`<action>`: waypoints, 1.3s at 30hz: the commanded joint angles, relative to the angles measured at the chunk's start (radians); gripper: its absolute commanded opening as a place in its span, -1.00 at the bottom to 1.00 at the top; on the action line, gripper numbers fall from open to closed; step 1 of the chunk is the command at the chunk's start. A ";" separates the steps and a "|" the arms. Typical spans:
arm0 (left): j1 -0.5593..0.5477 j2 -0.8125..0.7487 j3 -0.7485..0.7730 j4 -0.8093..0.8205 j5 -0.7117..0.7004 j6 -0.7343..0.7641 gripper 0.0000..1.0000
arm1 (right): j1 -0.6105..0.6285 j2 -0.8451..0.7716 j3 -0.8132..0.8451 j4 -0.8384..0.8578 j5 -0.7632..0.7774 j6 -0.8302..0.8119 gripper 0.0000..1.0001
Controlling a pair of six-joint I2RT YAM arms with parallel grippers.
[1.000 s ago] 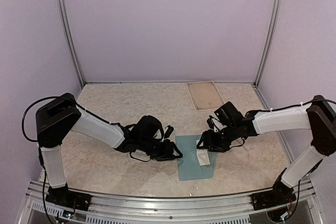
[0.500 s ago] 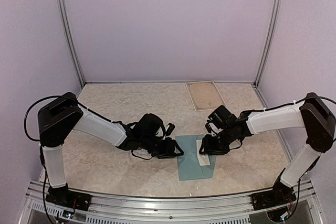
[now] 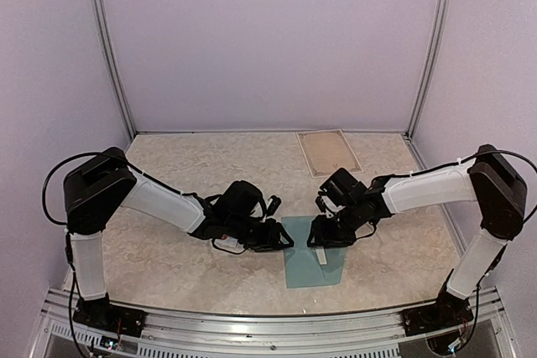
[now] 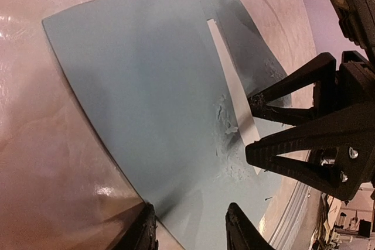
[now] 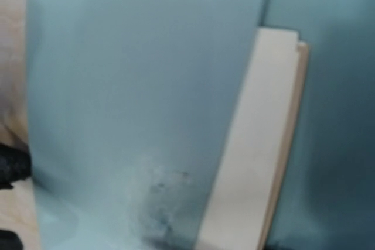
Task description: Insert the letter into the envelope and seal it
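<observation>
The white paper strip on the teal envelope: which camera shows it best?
The left wrist view: the white paper strip shows nearly full length, sharp, on the flat teal paper envelope. The right wrist view shows part of it, close but blurred; the top view only a small sliver.

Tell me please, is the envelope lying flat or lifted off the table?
Flat: the envelope lies spread on the table in the top view.

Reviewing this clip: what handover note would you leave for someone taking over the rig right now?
Left gripper: jaws apart at the envelope's left edge.
Right gripper: jaws apart, straddling the letter's exposed end.
The envelope lies flat on the table, flap unsealed.
Done: letter mostly tucked in, only a white strip showing.
Left: push it fully in, fold the flap, seal.
</observation>
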 commanded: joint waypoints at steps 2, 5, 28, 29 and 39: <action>0.005 0.056 -0.015 -0.091 -0.039 0.017 -0.25 | 0.024 0.041 0.032 0.014 -0.020 0.005 -0.01; 0.004 0.056 -0.013 -0.091 -0.037 0.016 -0.25 | 0.031 0.055 0.048 0.016 -0.028 0.005 0.00; 0.129 -0.163 0.055 -0.069 -0.141 0.025 0.38 | -0.232 0.006 0.314 0.005 0.111 -0.314 0.49; 0.138 -0.166 0.057 -0.063 -0.145 0.021 0.43 | -0.254 0.036 0.334 0.033 0.110 -0.342 0.49; 0.171 -0.209 0.062 -0.086 -0.191 0.028 0.52 | -0.407 0.368 0.584 0.223 -0.053 -0.471 0.39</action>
